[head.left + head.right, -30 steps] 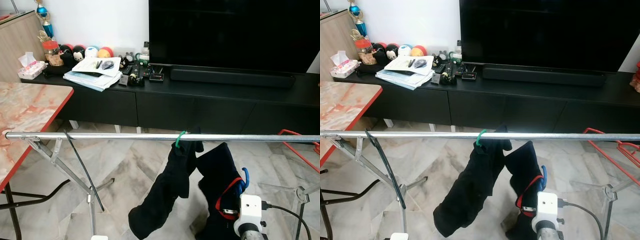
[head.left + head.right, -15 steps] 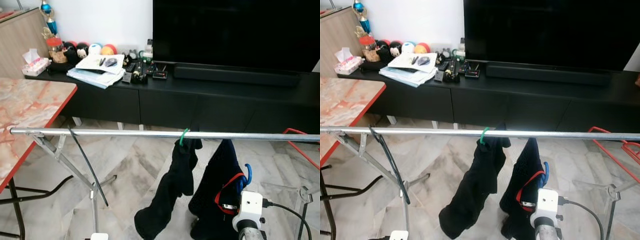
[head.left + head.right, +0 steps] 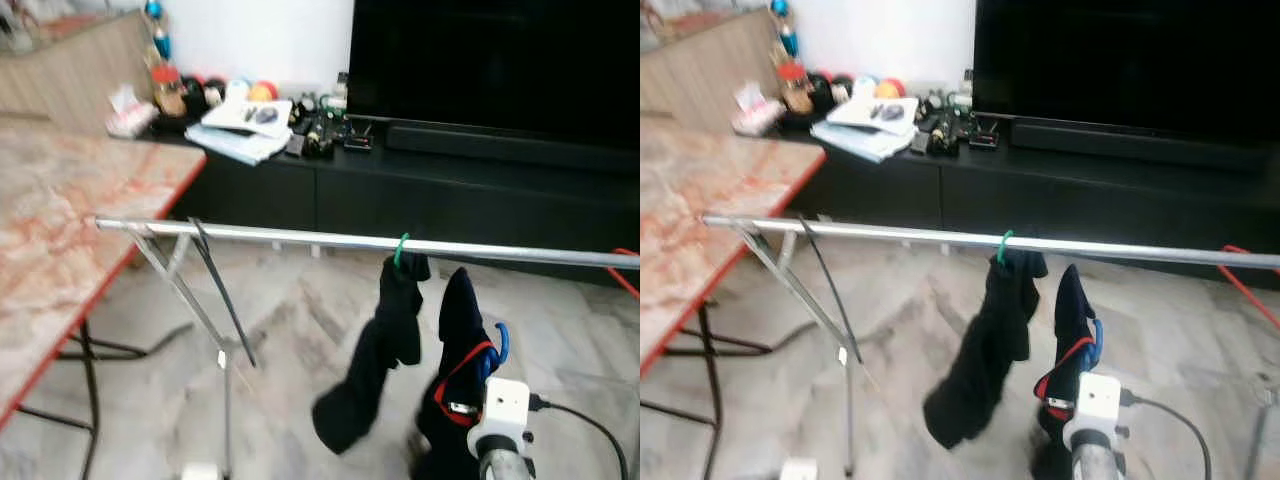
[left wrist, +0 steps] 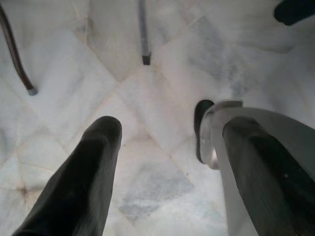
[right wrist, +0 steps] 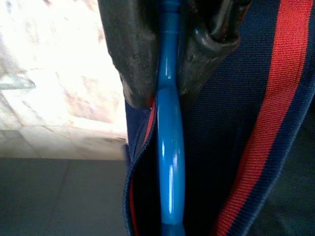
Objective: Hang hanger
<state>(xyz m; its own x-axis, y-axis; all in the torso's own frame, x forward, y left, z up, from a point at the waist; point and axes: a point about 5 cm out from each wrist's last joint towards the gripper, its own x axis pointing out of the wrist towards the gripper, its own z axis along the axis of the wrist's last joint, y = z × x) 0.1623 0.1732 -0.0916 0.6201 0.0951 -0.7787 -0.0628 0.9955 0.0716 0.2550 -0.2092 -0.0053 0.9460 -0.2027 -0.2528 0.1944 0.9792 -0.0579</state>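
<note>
A blue hanger [image 3: 501, 345] carries a navy garment with red trim [image 3: 452, 325]. It hangs just below the silver rack rail [image 3: 300, 238], right of centre. My right gripper [image 5: 170, 59] is shut on the hanger's blue stem [image 5: 169, 142], and its white wrist camera [image 3: 503, 405] sits low at the right. A green hanger hook [image 3: 401, 250] sits on the rail with a dark garment [image 3: 385, 340] hanging from it, just left of the blue hanger. My left gripper [image 4: 167, 147] is open and holds nothing, pointing down at the marble floor.
A marble-topped table with a red edge [image 3: 60, 250] stands close on the left. Behind the rack are a black TV console [image 3: 450, 180] with papers and clutter [image 3: 250, 115], and a large TV [image 3: 500, 60]. The rack's slanted legs [image 3: 190, 300] are at the left.
The camera has swung left and the picture has blurred, so more of the table shows. The blue hanger stays held in my right gripper below the rail.
</note>
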